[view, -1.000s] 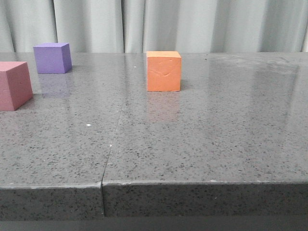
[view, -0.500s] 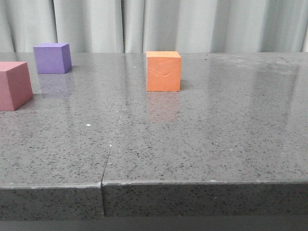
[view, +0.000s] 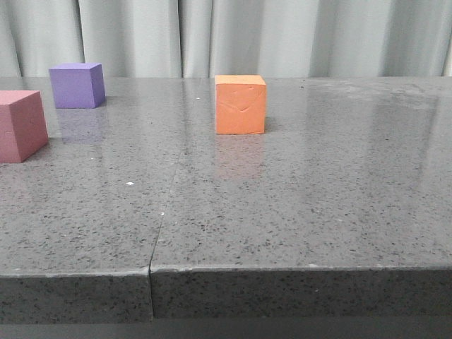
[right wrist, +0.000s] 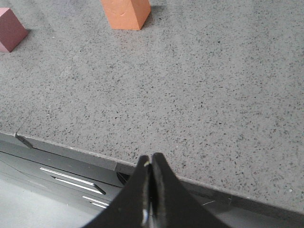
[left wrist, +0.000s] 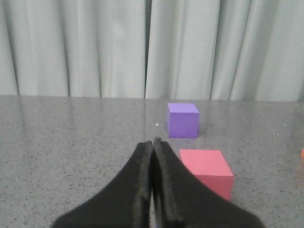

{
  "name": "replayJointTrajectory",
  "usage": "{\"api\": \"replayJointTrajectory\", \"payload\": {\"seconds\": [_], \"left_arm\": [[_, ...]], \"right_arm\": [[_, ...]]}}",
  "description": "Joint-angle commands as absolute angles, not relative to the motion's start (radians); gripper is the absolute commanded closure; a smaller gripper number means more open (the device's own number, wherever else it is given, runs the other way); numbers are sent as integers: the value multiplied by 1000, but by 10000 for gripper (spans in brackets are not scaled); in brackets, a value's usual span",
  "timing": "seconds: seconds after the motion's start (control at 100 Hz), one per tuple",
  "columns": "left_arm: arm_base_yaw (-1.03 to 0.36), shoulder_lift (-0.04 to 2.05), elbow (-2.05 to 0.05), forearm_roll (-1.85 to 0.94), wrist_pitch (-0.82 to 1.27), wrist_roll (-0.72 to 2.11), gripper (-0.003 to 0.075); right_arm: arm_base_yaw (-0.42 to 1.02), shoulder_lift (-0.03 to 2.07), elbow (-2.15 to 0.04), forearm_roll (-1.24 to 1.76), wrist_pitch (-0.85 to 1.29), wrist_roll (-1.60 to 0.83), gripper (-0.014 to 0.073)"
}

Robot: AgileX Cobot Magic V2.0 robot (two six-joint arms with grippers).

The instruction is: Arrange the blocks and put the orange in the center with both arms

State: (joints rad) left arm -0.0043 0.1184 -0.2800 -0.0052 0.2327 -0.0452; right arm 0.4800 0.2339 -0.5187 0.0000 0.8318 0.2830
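Note:
The orange cube (view: 240,104) stands near the middle of the grey table, with a faint crease on its front face; it also shows in the right wrist view (right wrist: 125,12). The purple cube (view: 77,85) stands at the far left and the pink cube (view: 20,125) at the left edge, nearer. My left gripper (left wrist: 152,141) is shut and empty, just short of the pink cube (left wrist: 206,169), with the purple cube (left wrist: 182,119) beyond. My right gripper (right wrist: 151,157) is shut and empty over the table's front edge. Neither gripper shows in the front view.
The speckled grey table (view: 296,198) has a seam (view: 166,205) running front to back left of the middle. Grey curtains (view: 282,35) hang behind the far edge. The table's front edge (right wrist: 71,149) lies below my right gripper, with a dark frame under it.

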Motion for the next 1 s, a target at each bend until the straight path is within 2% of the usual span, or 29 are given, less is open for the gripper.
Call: {"api": "replayJointTrajectory", "payload": {"seconds": [0.0, 0.32, 0.67, 0.74, 0.81, 0.99], "left_arm": [[-2, 209, -378, -11, 243, -47, 741], [-2, 528, -656, -11, 481, -47, 741], [-2, 790, -854, -11, 516, -47, 728], [-2, 826, -869, -11, 514, -47, 678], [-2, 857, -881, -11, 514, -47, 592], [-2, 916, -890, -11, 510, -47, 274]], "right_arm": [[476, 243, -540, -9, 766, 273, 661], [476, 243, -540, -9, 766, 273, 661], [476, 243, -540, -9, 766, 273, 661], [476, 243, -540, -9, 766, 273, 661], [476, 243, -540, -9, 766, 273, 661], [476, 243, -540, -9, 766, 273, 661]]}}
